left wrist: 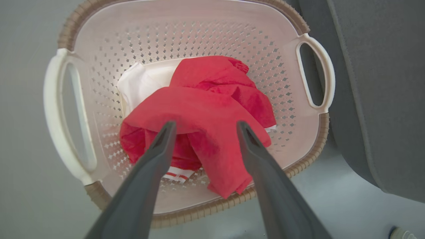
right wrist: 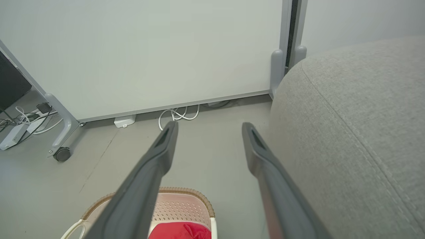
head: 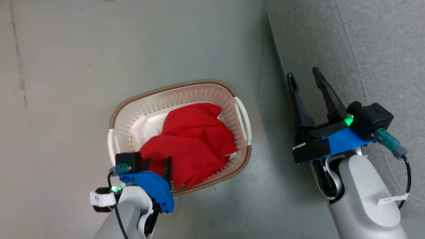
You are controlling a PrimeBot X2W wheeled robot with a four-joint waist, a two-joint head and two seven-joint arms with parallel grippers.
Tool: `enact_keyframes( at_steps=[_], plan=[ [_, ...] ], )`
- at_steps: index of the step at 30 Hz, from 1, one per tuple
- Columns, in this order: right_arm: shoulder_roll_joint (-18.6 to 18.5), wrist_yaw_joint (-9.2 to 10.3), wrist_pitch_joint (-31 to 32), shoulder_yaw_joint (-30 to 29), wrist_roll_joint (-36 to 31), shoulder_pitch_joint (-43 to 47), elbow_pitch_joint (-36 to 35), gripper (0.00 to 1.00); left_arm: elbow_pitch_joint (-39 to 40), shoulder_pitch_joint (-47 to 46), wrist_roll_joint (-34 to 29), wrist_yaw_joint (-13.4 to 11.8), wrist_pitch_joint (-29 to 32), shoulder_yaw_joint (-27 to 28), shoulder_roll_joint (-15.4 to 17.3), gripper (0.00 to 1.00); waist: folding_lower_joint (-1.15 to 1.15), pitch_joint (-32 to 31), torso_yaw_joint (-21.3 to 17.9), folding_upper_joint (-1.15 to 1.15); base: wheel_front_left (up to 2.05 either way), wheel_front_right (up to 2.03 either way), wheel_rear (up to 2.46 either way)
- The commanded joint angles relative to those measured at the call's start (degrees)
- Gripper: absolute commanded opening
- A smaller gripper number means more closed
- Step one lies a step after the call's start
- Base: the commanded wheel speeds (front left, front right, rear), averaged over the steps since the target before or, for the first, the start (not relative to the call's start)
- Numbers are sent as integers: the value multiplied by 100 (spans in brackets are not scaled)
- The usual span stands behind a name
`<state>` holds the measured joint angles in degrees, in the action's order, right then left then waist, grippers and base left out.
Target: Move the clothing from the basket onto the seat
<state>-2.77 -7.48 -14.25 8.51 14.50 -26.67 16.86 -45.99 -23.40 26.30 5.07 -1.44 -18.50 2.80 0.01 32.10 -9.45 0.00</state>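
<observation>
The cream basket (head: 199, 94) with a brown rim stands on the floor, and the red clothing (head: 192, 142) lies heaped inside it. A flap of red cloth stretches toward the near rim. White bands (left wrist: 177, 174) of one garment peek out under the heap. My left gripper (head: 157, 162) is open, its fingers just above the near side of the red heap (left wrist: 206, 109), touching nothing I can make out. My right gripper (head: 304, 77) hangs open and empty over the edge of the grey seat (head: 365, 49), well right of the basket (right wrist: 181, 202).
A white cloth or paper (left wrist: 142, 81) lies on the basket's base beside the red heap. In the right wrist view a white panel on castor legs (right wrist: 63, 154) and loose cables (right wrist: 177, 114) stand beyond the basket. Bare grey floor (head: 66, 66) lies to the left.
</observation>
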Motion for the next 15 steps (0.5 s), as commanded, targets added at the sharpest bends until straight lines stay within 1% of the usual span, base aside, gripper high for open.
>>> enact_keyframes(
  at_steps=[1,3,9,15],
  plan=[
    [-20,-3,-54,57,85,-146,-16,100,-144,-232,14,-10,95,-13,17,100,-1,295,-186,0,0,0,0],
    [-20,-3,-70,104,144,-202,1,100,-294,-346,38,-43,197,-11,19,100,-1,410,-245,0,0,0,0],
    [-20,-3,-100,177,297,-314,50,100,-554,-577,193,-37,357,60,18,100,-1,633,-387,0,0,0,0],
    [-19,-3,-99,184,414,-409,-85,100,-788,-779,317,-132,431,170,61,100,-1,852,-543,0,0,0,0]
  ],
)
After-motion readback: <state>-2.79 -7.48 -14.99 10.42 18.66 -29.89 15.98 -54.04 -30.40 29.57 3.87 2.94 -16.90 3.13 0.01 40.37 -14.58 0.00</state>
